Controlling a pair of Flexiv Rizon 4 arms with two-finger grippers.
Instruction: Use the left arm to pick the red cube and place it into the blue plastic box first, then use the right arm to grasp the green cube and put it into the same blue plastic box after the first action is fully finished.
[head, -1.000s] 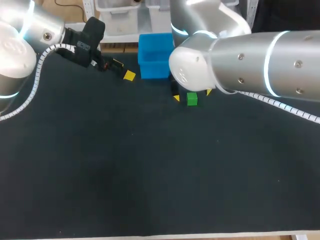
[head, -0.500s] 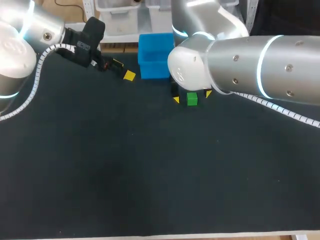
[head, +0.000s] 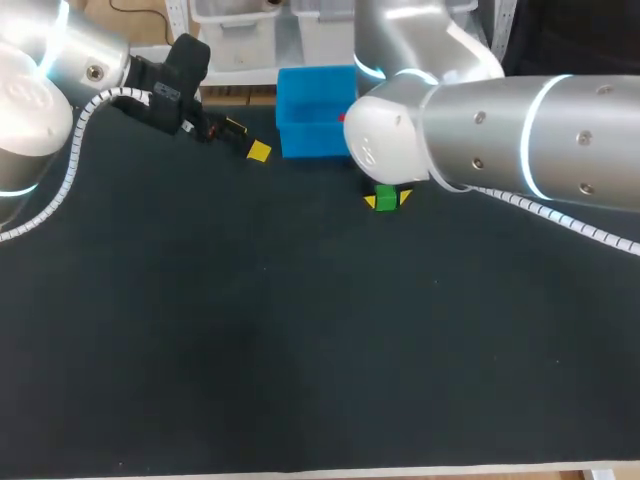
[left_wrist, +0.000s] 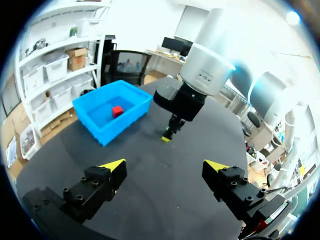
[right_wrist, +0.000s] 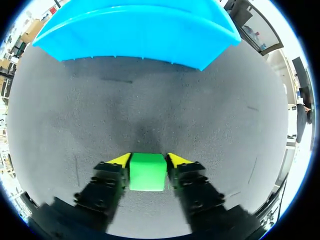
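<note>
- Red cube: it lies inside the blue plastic box, which stands at the table's far edge, near its middle. We judge the first half of the task complete.
- Left gripper: its fingers stand wide apart and hold nothing. It hangs beside the box, toward the far left corner, in the same place as a second ago.
- Right gripper: a second ago its yellow tips stood well apart on either side of the green cube. They have since drawn in, and each is now nearly at a side face, but the jaws are still closing and not yet clamped on the cube.
- Green cube (head view): it has not shifted and appears to rest on the table, just on the near side of the box.
- Meaning for the task: we read this as the grasp about to be made. What remains after that is to lift the cube, carry it over the box's near wall, and release it beside the red cube.
</note>
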